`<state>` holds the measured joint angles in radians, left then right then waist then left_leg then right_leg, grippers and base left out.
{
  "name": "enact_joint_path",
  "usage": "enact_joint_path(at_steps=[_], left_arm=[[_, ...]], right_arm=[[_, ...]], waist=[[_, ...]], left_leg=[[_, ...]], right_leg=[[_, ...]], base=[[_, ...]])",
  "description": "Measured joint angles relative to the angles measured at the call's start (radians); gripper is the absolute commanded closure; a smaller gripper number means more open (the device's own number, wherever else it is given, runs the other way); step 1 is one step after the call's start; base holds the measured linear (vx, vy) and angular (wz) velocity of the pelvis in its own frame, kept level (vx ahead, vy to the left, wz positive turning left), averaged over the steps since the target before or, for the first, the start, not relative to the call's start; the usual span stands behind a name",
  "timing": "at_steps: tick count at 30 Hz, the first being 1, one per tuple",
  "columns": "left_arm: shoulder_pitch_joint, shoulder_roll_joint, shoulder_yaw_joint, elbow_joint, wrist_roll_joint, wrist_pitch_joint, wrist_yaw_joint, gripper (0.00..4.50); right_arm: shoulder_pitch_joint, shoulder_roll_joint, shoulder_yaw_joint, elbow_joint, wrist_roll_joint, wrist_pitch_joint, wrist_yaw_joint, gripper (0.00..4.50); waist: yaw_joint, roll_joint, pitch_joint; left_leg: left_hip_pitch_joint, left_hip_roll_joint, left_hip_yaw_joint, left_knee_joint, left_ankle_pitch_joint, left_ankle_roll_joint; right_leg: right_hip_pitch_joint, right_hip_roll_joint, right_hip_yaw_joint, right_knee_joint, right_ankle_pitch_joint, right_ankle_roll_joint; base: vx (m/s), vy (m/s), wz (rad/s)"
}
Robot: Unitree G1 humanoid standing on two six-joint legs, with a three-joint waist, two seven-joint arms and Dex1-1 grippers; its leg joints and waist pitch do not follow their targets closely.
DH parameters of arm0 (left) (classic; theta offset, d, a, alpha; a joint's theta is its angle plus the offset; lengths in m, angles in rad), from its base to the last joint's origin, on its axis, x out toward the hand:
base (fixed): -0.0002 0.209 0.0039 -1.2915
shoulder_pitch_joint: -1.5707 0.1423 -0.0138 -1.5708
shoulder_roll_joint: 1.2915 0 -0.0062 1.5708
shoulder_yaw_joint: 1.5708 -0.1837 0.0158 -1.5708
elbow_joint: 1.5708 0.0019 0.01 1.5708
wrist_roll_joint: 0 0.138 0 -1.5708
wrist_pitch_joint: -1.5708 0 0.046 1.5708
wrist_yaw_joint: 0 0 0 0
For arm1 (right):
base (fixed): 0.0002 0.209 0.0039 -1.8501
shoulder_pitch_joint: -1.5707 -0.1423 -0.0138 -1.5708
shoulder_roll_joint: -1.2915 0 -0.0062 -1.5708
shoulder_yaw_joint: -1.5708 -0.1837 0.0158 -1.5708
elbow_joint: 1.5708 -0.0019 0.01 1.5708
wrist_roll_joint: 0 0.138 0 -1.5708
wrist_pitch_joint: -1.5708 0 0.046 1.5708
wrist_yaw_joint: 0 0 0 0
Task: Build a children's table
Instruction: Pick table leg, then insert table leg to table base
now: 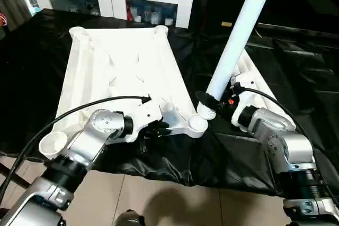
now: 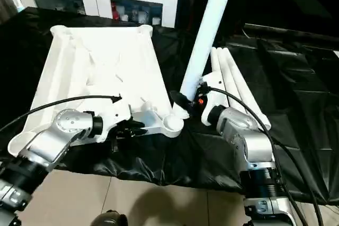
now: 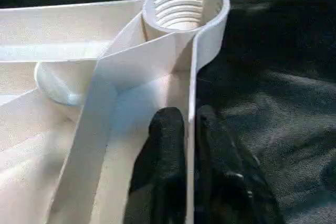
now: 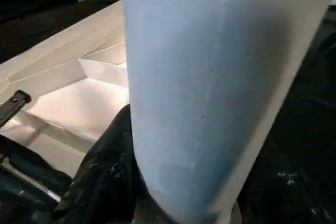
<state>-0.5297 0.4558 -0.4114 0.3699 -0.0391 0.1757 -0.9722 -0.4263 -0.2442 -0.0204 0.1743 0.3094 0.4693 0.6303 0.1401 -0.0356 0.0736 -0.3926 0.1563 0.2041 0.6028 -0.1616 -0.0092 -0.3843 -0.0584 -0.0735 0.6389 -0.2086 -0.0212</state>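
Lying upside down on the black cloth (image 1: 238, 152), the white table top (image 1: 122, 67) showed its ribs and round corner sockets. The left gripper (image 3: 190, 129) pinched its rim. The right gripper (image 1: 220, 101) squeezed a long white leg (image 1: 235, 41), which leaned toward one o'clock.

White plastic table top (image 1: 122, 72) lies underside-up, rim and ribs showing, threaded corner socket (image 3: 184, 6) open; one tapered white leg (image 1: 235, 43) stands tilted, lower end just beside that socket; further legs (image 2: 230, 75) lie flat beside it.
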Motion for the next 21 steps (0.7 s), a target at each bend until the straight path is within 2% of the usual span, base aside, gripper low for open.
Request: enact_joint_path(at_steps=[7, 12, 17, 21], left_arm=[[-0.021, 0.009, -0.012, 0.019, 0.021, -0.006, -0.03, 4.5], [-0.033, 0.01, -0.016, 0.016, 0.024, 0.03, -0.052, 4.5], [-0.038, -0.027, 0.004, 0.011, 0.013, 0.106, -0.047, 4.5], [-0.042, -0.098, 0.004, 0.008, 0.012, 0.159, 0.002, 4.5]], right_arm=[[-0.004, -0.012, 0.016, 0.0, 0.0, 0.0, 0.023, 2.57], [-0.01, -0.052, 0.062, 0.013, -0.003, 0.011, 0.103, 2.57], [-0.02, -0.068, 0.091, 0.067, -0.012, 0.026, 0.141, 2.57], [-0.062, -0.07, 0.103, 0.124, -0.039, 0.017, 0.141, 2.57]], waist=[[-0.003, 0.004, -0.001], [-0.002, 0.007, -0.003], [-0.001, 0.009, -0.003], [0.002, 0.009, -0.003]], left_leg=[[0.004, 0.0, 0.0, 0.0, 0.0, 0.0], [0.004, 0.0, 0.0, -0.002, 0.0, 0.0], [0.004, 0.0, 0.0, -0.001, 0.0, 0.0], [0.004, 0.0, 0.0, -0.001, 0.0, 0.0]], right_leg=[[0.002, 0.0, 0.0, 0.0, 0.0, 0.0], [0.002, 0.0, 0.0, -0.001, 0.0, 0.0], [0.002, 0.0, 0.0, -0.001, 0.0, 0.0], [0.003, 0.0, 0.0, -0.002, 0.001, -0.001]], base=[[0.0, 0.0, 0.0], [0.0, 0.0, 0.0], [0.0, 0.0, 0.0], [0.0, 0.0, 0.0]])
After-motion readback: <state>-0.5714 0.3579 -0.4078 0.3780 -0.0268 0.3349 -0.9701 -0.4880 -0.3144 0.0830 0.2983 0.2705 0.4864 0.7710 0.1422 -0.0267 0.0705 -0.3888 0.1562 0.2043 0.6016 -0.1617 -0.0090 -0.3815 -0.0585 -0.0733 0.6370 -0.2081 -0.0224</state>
